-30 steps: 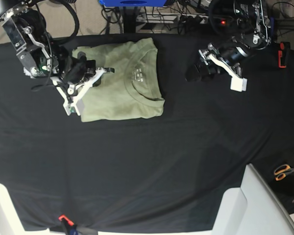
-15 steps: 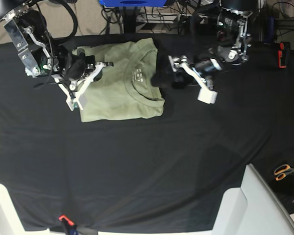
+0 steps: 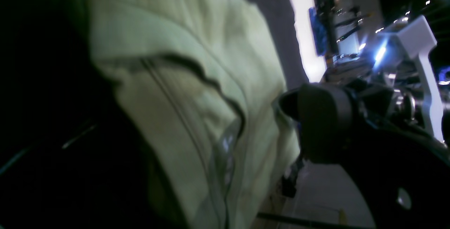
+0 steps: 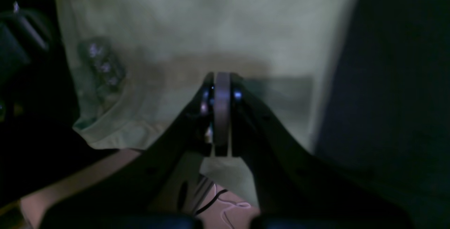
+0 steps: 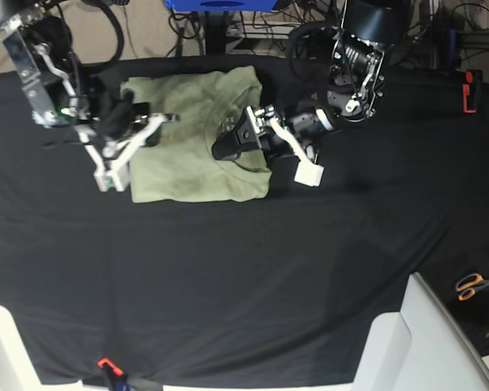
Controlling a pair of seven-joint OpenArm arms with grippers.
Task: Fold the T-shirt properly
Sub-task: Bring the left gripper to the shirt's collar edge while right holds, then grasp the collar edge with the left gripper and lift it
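Lying folded into a rough rectangle on the black table cloth, the T-shirt served as the landmark, with both arms working at its opposite edges. The left gripper sat over the collar side of the T-shirt, its white bracket sticking out past the shirt's edge over the cloth. In the left wrist view the ribbed neckband ran close under the camera, with a dark rounded pad beside it, and the jaws had not yet closed on fabric. The right gripper stood at the edge of the T-shirt opposite the collar, its black fingers closed in the base view. In the right wrist view a dark finger edge hung above the shirt with nothing between the jaws.

Several things could have gone wrong from there. If the left gripper pinched only the top layer near the neckband, lifting would have peeled that layer and undone the fold beneath. If it dug too low, it could have caught the table cloth along with the shirt and dragged both. An uneven pull, with the right gripper empty on the far edge of the T-shirt, would likely have skewed the rectangle or bunched the fabric toward the collar.
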